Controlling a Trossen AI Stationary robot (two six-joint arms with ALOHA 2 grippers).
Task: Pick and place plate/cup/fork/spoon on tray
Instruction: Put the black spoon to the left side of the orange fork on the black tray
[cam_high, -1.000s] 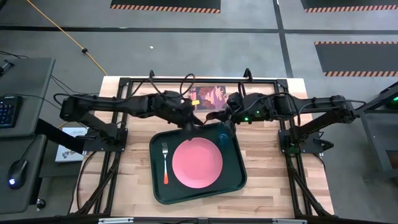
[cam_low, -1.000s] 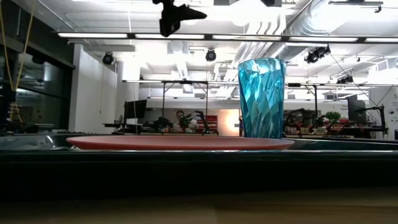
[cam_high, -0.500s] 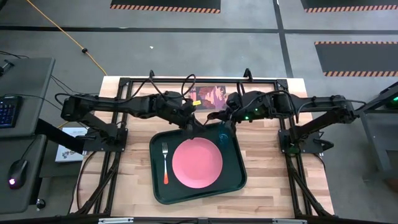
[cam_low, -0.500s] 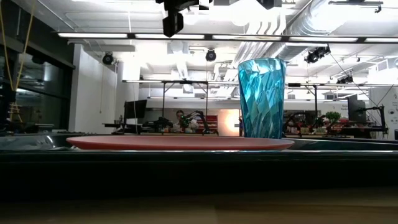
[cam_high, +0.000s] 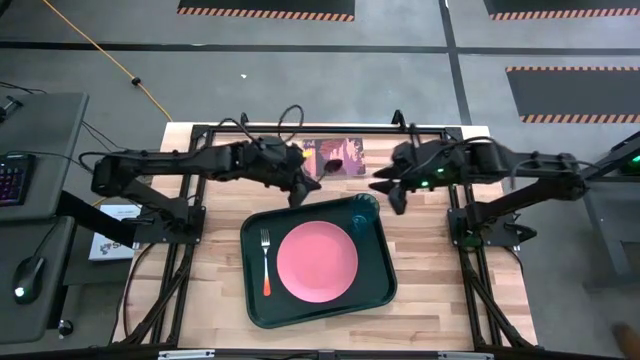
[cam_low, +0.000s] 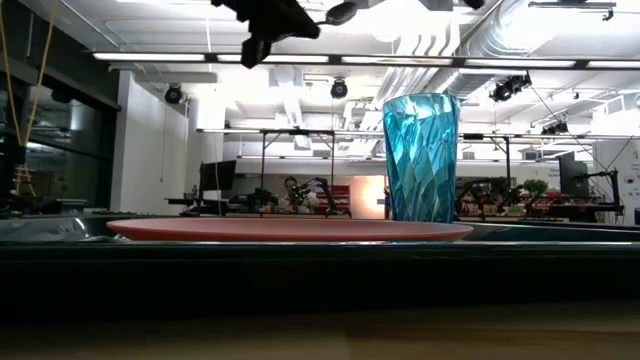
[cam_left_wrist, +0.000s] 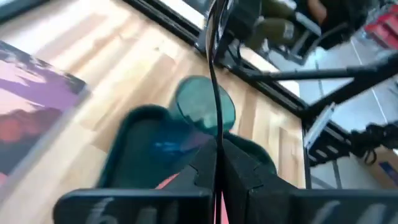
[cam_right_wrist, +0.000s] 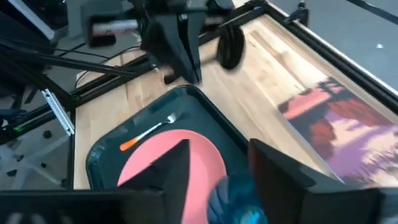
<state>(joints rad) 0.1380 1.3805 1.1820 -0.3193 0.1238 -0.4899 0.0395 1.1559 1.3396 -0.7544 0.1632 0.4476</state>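
Note:
The dark green tray (cam_high: 250, 300) lies mid-table. On it lie the pink plate (cam_high: 317, 262) and the orange-handled fork (cam_high: 266, 262). The teal cup (cam_high: 365, 208) stands upright in its far right corner. My left gripper (cam_high: 297, 190) hangs above the tray's far edge, shut on the dark spoon (cam_low: 340, 12). The spoon's bowl (cam_high: 333, 165) sticks out over the picture card. My right gripper (cam_high: 388, 193) stands open just right of the cup, with nothing between its fingers (cam_right_wrist: 171, 168). My left gripper pinches the spoon's thin handle (cam_left_wrist: 216, 140) between its two shut fingers, which point more sideways than down. The spoon is lifted clear of table and tray. It reaches out roughly level toward the table's right side, ending in the bowl (cam_right_wrist: 229, 46).
A maroon picture card (cam_high: 345, 152) lies flat at the table's far edge between the two arms. Black frame rails (cam_high: 470, 240) run along both sides of the wooden table. Bare wood shows to the left and right of the tray.
The two grippers met above the tray's far edge, beside the cup. My right gripper has since opened and drawn back toward the table's right edge. My left gripper has pulled toward the far left, taking the spoon along. Cup, plate and fork have kept still.

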